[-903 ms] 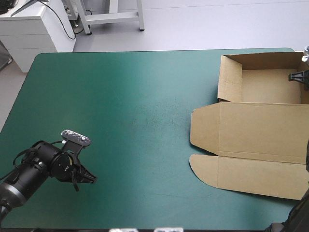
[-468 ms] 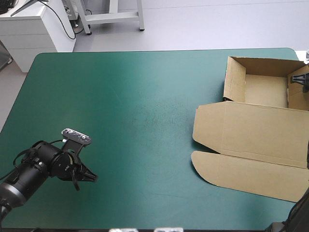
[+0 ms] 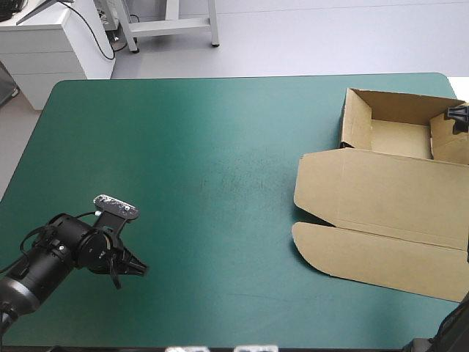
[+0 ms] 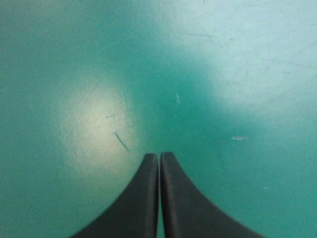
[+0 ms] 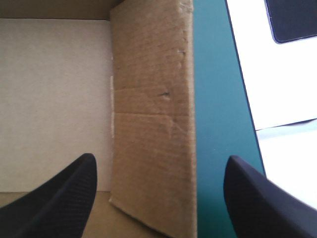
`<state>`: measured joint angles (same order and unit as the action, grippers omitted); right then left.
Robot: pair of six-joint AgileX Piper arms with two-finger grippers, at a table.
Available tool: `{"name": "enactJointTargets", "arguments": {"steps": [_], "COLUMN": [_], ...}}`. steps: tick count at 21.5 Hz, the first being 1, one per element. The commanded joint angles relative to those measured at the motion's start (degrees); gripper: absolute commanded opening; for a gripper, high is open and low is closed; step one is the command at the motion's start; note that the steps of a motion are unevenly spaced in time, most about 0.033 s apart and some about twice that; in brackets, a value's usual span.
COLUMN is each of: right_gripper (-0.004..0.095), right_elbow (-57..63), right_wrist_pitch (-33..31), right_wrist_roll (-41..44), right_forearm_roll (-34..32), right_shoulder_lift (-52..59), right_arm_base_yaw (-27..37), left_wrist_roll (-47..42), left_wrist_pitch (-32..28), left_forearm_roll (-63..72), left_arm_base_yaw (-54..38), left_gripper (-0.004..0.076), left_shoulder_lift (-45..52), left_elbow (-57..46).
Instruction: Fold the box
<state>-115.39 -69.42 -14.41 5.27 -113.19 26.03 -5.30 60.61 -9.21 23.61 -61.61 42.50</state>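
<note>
**Box: right wall steeper, left arm idle**

Found box (image 3: 381, 198) on the right side of the desk (image 3: 183, 147), tray part toward the far edge, lid (image 3: 374, 253) lying flat toward the near edge. Checked against earlier views: right wall (image 3: 448, 139) raised steeper, floor (image 3: 399, 139) narrowed between the walls, whole sheet shifted slightly toward the desk's right edge.

Spotted right gripper (image 3: 458, 116) at the top of that wall, near the far right corner. In its wrist view: fingers (image 5: 64, 193) spread wide, wall standing between them, no contact with the board visible.

Logged left gripper (image 3: 130, 271) low over the near left of the desk, well apart from the box, unmoved since earlier. Fingers there pressed together into one point, holding nothing, bare desk ahead.
</note>
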Motion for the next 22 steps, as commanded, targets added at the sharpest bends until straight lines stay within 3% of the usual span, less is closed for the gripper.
{"name": "enactJointTargets", "arguments": {"steps": [1, 3, 4, 6, 9, 14, 22], "right_gripper": [0.0569, 0.0395, 0.0185, -0.0014, -0.001, -0.0011, -0.001], "right_elbow": [-2.07, -1.92, -1.92, -1.92, -1.64, 5.66, 29.5], "right_wrist_pitch": [-1.95, -1.95, -1.95, -1.95, -1.95, -1.95, 3.43], "right_wrist_roll": [-1.02, -1.58, -2.34, -2.45, -2.56, -4.76, -9.3], "right_forearm_roll": [6.24, 7.61, 7.49, 7.49, 7.49, 7.61, 11.04], "right_shoulder_lift": [5.99, 7.43, 8.98, 10.76, 12.56, 17.76, 36.67], "right_arm_base_yaw": [-0.04, -1.34, -3.14, -5.76, -9.64, -17.29, -19.0], "left_wrist_roll": [-0.52, -0.75, -0.75, -1.63, -5.85, -5.17, -5.35], "left_wrist_pitch": [-0.87, -1.0, -1.41, -2.99, -3.56, -8.14, -10.2], "left_forearm_roll": [-0.33, -0.33, -0.6, -0.52, -0.53, -0.42, -0.13], "left_arm_base_yaw": [0.16, 0.16, 0.16, 0.16, 0.16, 0.16, 0.16], "left_gripper": [-0.0008, -0.0008, -0.0008, -0.0008, -0.0008, -0.0008, -0.0008], "left_shoulder_lift": [1.03, 1.03, 1.03, 1.03, 1.03, 1.03, 1.03], "left_elbow": [1.4, 1.4, 1.4, 1.4, 1.4, 1.3, 1.37]}}
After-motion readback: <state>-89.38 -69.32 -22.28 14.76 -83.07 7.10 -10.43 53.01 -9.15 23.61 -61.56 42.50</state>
